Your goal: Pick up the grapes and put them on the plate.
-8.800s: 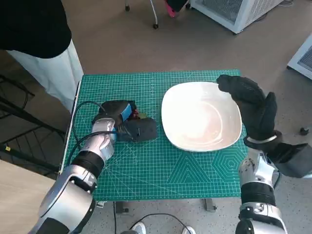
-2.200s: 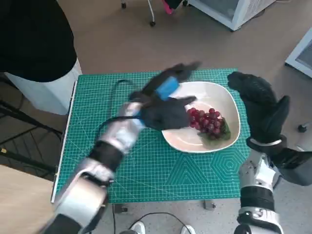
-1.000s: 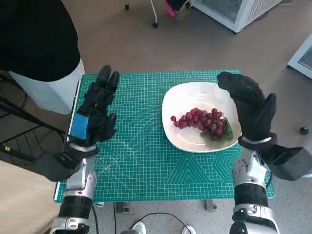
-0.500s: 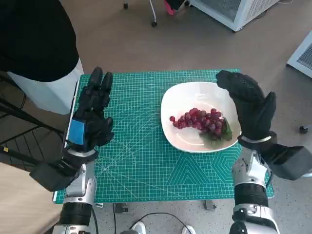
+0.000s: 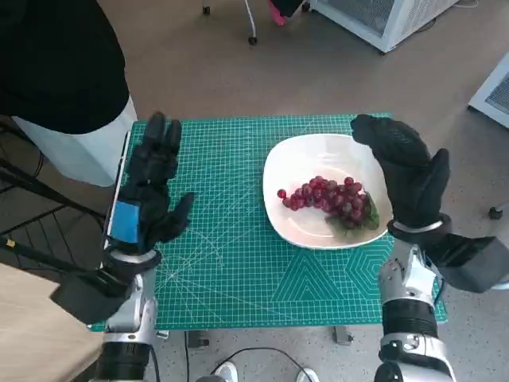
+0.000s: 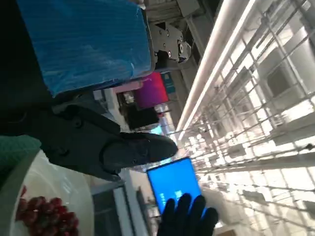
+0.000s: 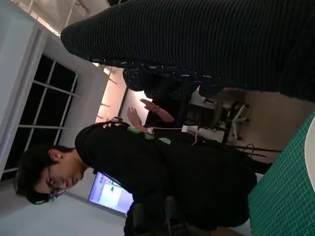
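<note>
A bunch of red grapes (image 5: 328, 199) with a green leaf lies in the white plate (image 5: 288, 219) at the right of the green mat; the grapes (image 6: 40, 215) also show in the left wrist view. My left hand (image 5: 148, 195) is raised over the mat's left edge, fingers spread and holding nothing. My right hand (image 5: 407, 169) stands upright beside the plate's far right rim, fingers extended and empty; it appears in the left wrist view as a gloved hand (image 6: 186, 217).
The green cutting mat (image 5: 231, 263) covers the small table. A person in a black top (image 5: 60, 56) stands at the far left, also seen as a person (image 7: 162, 177) in the right wrist view. A white cabinet (image 5: 382, 20) sits beyond the table.
My left hand carried the grapes from the mat's left onto the plate, let them go and drew back to the left edge. In the last half second it only shifted slightly. The right hand stayed.
</note>
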Tool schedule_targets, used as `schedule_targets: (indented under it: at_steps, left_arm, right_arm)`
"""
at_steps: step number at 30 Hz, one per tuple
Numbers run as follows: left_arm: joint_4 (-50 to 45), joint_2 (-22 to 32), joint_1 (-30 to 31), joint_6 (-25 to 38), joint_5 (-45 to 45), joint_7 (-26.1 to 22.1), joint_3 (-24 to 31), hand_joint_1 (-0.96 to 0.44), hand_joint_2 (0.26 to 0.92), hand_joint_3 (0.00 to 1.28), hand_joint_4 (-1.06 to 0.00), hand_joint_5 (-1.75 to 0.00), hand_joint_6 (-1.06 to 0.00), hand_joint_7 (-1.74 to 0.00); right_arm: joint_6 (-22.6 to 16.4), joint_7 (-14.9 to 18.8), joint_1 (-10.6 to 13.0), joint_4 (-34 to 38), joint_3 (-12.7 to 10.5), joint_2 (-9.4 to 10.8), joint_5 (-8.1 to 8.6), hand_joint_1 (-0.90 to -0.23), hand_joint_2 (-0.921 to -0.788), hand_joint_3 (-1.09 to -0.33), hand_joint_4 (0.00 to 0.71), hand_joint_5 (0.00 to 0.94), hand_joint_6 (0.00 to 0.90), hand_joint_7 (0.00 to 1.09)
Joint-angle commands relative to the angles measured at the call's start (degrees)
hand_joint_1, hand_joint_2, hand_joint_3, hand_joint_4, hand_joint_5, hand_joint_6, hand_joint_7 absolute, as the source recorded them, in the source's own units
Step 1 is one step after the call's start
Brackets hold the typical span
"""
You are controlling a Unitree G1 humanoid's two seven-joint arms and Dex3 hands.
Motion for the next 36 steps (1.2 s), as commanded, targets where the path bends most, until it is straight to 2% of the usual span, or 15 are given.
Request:
schedule_targets:
  at_steps: [1,8,28,36]
  left_arm:
    - [-1.2,0.8,0.8,1.2,1.2,-0.4,-1.5,0.04,0.921,0.34,-0.24,-0.03,-0.23,-0.05]
    - [-2.0,1.1,1.1,2.1,1.1,-0.6,-2.5,0.05,0.921,0.34,-0.26,-0.03,-0.24,-0.06]
    - [-0.8,1.0,0.2,1.2,1.4,1.3,-2.3,-0.08,0.921,0.33,-0.26,-0.01,-0.24,-0.06]
    - [-0.9,0.8,0.2,0.3,1.8,2.1,-2.3,-0.09,0.921,0.36,-0.27,-0.01,-0.24,-0.06]
  right_arm:
    - [0.5,0.0,1.0,0.7,0.0,0.3,-0.19,-0.607,-0.921,-0.545,0.322,0.002,0.436,0.01]
    - [0.6,0.1,0.9,0.9,0.0,0.4,-0.11,-0.611,-0.921,-0.544,0.324,0.002,0.437,0.01]
    - [0.6,0.2,1.0,0.5,0.0,0.3,0.02,-0.617,-0.921,-0.540,0.324,0.001,0.437,0.00]
    - [0.3,0.0,0.8,1.1,-0.1,0.2,-0.20,-0.615,-0.921,-0.541,0.323,0.000,0.436,0.00]
